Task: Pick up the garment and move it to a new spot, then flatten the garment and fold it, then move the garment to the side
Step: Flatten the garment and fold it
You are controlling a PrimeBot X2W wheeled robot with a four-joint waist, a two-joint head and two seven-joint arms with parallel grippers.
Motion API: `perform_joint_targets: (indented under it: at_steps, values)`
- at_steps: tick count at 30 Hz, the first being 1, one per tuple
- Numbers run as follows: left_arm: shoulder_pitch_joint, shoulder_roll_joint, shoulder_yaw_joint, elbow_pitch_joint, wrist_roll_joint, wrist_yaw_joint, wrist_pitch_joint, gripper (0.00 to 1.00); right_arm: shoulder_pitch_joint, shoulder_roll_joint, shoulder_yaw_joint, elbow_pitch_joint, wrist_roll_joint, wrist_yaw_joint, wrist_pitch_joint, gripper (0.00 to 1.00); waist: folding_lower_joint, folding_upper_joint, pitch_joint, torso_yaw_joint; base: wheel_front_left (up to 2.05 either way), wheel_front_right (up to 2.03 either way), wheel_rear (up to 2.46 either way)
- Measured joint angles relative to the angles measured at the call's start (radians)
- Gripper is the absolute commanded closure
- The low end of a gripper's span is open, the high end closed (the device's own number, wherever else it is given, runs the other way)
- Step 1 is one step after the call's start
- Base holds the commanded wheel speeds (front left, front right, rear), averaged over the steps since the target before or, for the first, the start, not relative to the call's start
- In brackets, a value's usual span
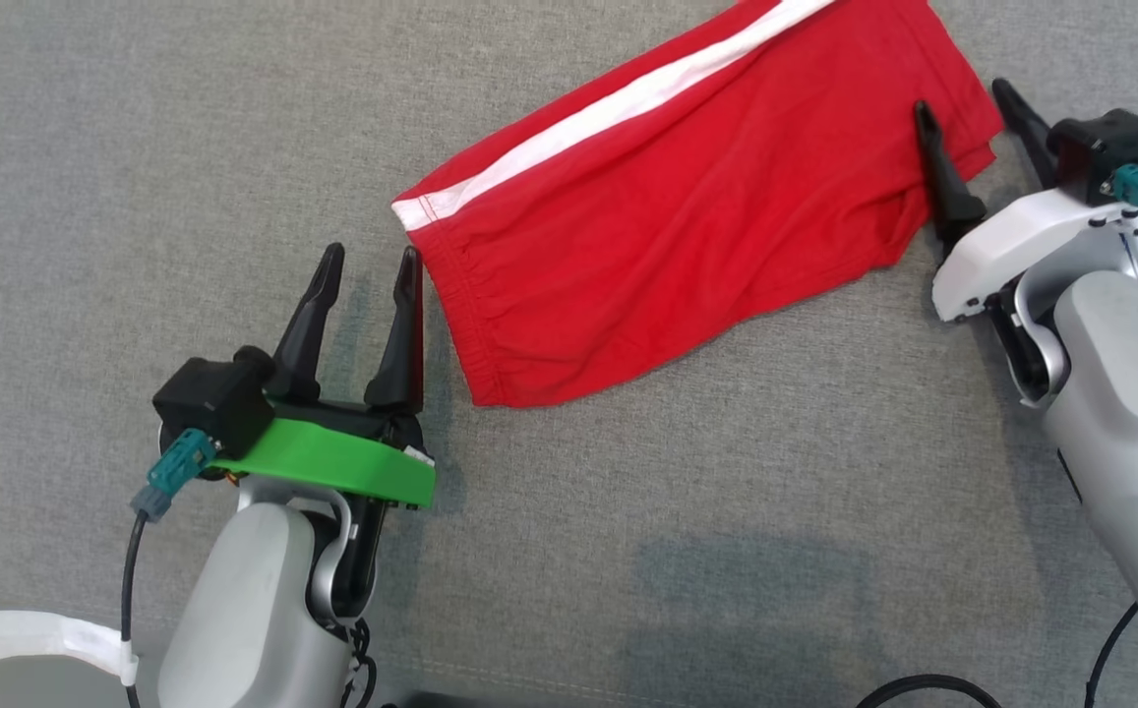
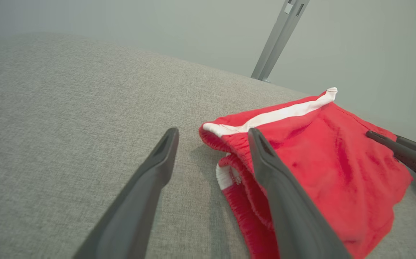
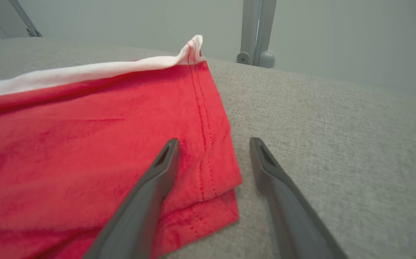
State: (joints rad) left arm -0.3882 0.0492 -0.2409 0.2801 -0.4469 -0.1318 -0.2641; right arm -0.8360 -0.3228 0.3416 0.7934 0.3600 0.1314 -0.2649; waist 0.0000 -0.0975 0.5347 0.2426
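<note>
One garment (image 1: 687,206) lies diagonally, waistband (image 1: 452,307) toward the robot's left.

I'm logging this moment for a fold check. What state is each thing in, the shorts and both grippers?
red shorts: lying fairly flat on the grey surface, apparently folded in half, held by neither gripper.
left gripper: open, empty, just beside the waistband end.
right gripper: open, empty, one finger over the hem corner, the other off the cloth.
</note>
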Motion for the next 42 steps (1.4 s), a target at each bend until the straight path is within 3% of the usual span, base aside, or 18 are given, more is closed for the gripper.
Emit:
perform_joint_targets:
  at_steps: [5, 6, 7, 8, 17, 27, 42]
  values:
    - [0.014, 0.0, 0.004, 0.014, 0.011, 0.0, 0.0, 0.0, -0.002, 0.022, 0.023, 0.089, 0.025, 0.0, -0.002, 0.0, 0.0, -0.0002, -0.018, 0.002, 0.0, 0.0, 0.0]
    - [0.015, 0.0, 0.005, 0.016, 0.016, 0.0, 0.0, 0.0, -0.008, 0.028, 0.025, 0.11, 0.039, 0.0, -0.002, 0.5, 0.0, -0.0002, -0.022, 0.003, 0.0, 0.0, 0.0]
    - [0.017, 0.0, 0.006, 0.018, 0.02, 0.0, 0.0, 0.0, -0.011, 0.033, 0.031, 0.126, 0.048, 0.0, -0.003, 0.87, 0.0, -0.0002, -0.026, 0.004, 0.0, 0.0, 0.0]
    - [0.021, 0.0, 0.007, 0.02, 0.021, 0.0, 0.0, 0.0, -0.012, 0.039, 0.036, 0.138, 0.057, -0.001, -0.005, 1.0, 0.0, -0.0002, -0.031, 0.004, 0.0, 0.0, 0.0]
    - [0.087, 0.0, 0.048, 0.051, 0.065, 0.0, 0.0, 0.0, 0.08, 0.079, 0.033, 0.109, 0.099, -0.001, -0.001, 1.0, 0.0, -0.0002, -0.11, -0.015, 0.0, 0.0, 0.0]
    - [0.202, 0.0, 0.088, 0.075, 0.101, 0.0, 0.0, 0.0, 0.32, 0.136, -0.093, -0.005, 0.109, -0.001, 0.001, 1.0, 0.0, -0.0001, -0.247, -0.078, 0.0, 0.0, 0.0]
    - [0.316, 0.0, 0.132, 0.066, 0.141, 0.0, 0.0, 0.0, 0.528, 0.199, -0.221, -0.07, 0.095, -0.001, 0.001, 1.0, 0.0, 0.0, -0.379, -0.19, 0.0, 0.0, 0.0]
